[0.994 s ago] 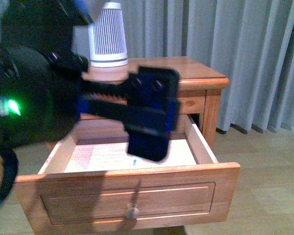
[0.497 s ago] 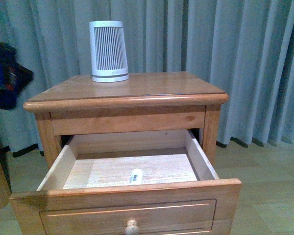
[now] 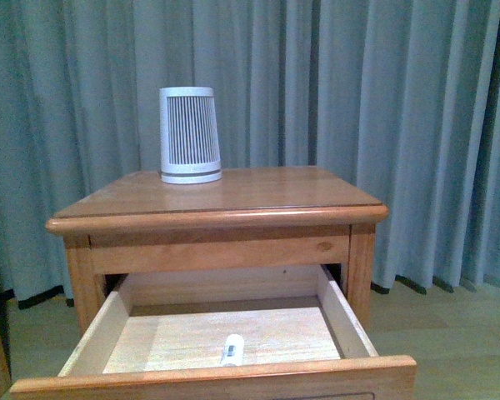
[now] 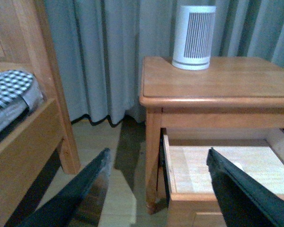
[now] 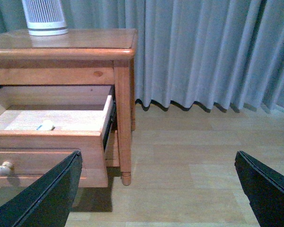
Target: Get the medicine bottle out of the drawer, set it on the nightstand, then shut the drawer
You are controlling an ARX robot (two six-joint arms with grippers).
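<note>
Both sets of fingers are apart and empty: L gripper (image 4: 158,153) and R gripper (image 5: 157,153), neither touching the drawer (image 3: 343,321). Step in hand: approach for pickup, drawer already open. Next move calls for descent into the drawer w/ jaws straddling the bottle (image 3: 232,348). Bottle: tiny white cyl., lying flat at 6 o'clock of drawer floor, near front panel. Drop pos.: nightstand (image 3: 258,193) top, 3 o'clock of device (image 3: 189,135).

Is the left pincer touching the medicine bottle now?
Apart. The front view shows the medicine bottle lying alone on the floor of the drawer, no pincer near it; the left wrist view shows the left pincer open, outside the drawer.
</note>
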